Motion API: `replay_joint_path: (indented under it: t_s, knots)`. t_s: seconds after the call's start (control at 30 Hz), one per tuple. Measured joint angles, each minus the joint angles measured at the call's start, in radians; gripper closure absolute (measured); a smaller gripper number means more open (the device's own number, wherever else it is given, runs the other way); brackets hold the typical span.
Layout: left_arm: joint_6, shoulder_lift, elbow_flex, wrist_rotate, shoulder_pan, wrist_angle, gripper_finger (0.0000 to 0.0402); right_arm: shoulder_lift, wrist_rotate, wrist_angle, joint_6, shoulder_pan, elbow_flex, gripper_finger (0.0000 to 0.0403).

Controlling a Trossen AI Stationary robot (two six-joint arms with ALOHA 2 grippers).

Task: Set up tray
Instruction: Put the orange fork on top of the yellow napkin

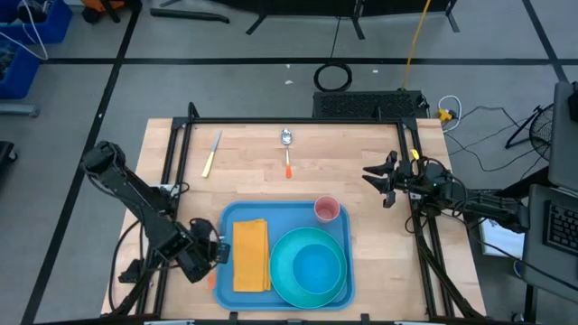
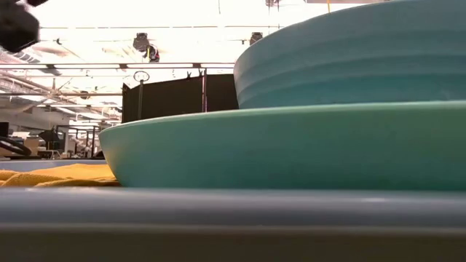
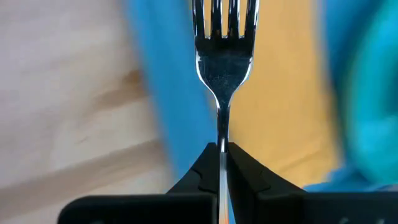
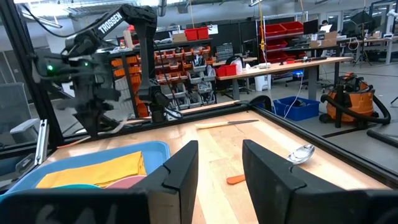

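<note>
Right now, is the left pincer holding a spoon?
No, the left pincer is shut on a fork, its tines plain in the left wrist view.

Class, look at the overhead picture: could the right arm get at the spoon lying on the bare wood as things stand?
Probably yes. The right gripper is open and empty at the table's right edge, and only bare wood lies between it and the spoon. The left gripper is busy holding a fork by the tray.

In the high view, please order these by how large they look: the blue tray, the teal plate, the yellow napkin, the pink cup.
1. blue tray
2. teal plate
3. yellow napkin
4. pink cup
All sit at similar distance from the camera, so the order is clear.
</note>
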Motion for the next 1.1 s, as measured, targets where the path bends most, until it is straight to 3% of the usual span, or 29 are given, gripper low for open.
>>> replay_joint_path:
  t_s: [0.13,0.47,0.6,1.1]
  knots:
    - [0.114,0.011,0.003,-0.091,0.061,0.068,0.0391,0.000,0.000,0.000,0.000,0.000,0.000,0.0289]
    - [0.292,0.121,0.001,-0.101,0.174,0.253,0.0392,0.000,0.000,0.000,0.000,0.000,0.000,0.0289]
    - [0.281,0.157,0.001,-0.143,0.177,0.311,0.0392,0.000,0.000,0.000,0.000,0.000,0.000,0.0289]
    - [0.080,0.210,0.001,-0.103,0.107,0.354,0.0392,0.000,0.000,-0.004,0.000,0.000,0.000,0.0289]
